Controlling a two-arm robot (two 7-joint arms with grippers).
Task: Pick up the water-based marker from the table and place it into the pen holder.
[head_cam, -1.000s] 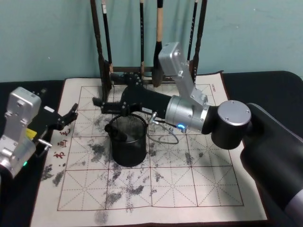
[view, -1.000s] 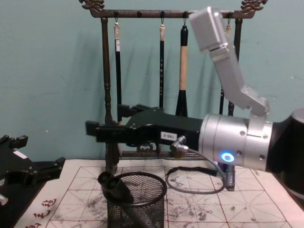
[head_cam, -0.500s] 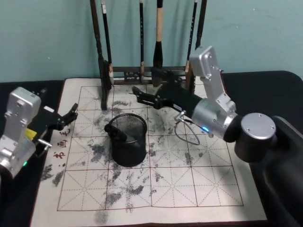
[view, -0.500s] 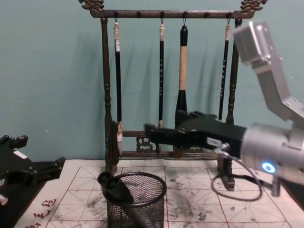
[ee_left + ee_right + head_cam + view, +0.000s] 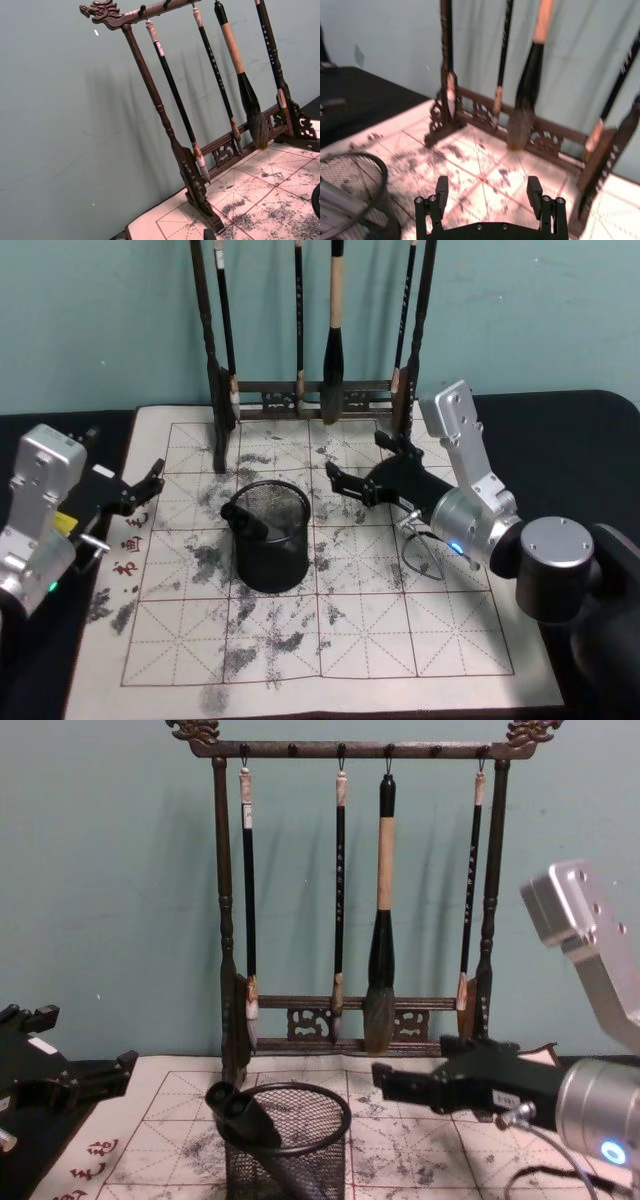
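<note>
Marker (image 5: 246, 520) is sitting inside the pen holder (image 5: 270, 537), leaning tilted with its dark cap end poking up over the rim on my left side; same in the chest view, marker (image 5: 243, 1113) resting against the mesh wall of the holder (image 5: 290, 1140).

Pen holder is standing upright on the cream grid mat, roughly mid-mat, in front of the brush rack (image 5: 316, 320). The surface (image 5: 545, 430) is showing dark around the mat edges.

My right hand (image 5: 345, 486) is hovering over the mat just to the right of the holder, apart from it, pointing toward my left. Fingers (image 5: 442, 189) are spread wide with nothing between them; the right wrist view is showing open mat between both pads and the holder rim (image 5: 355, 172) off at one side. In the chest view the right hand (image 5: 395, 1082) is sitting level with the holder's rim, clear of it.

My left hand (image 5: 150, 480) is resting at the left edge of the mat, well apart from the holder, fingers looking parted and holding nothing. Left wrist camera is facing the brush rack (image 5: 172, 135) with four brushes hanging from it.
</note>
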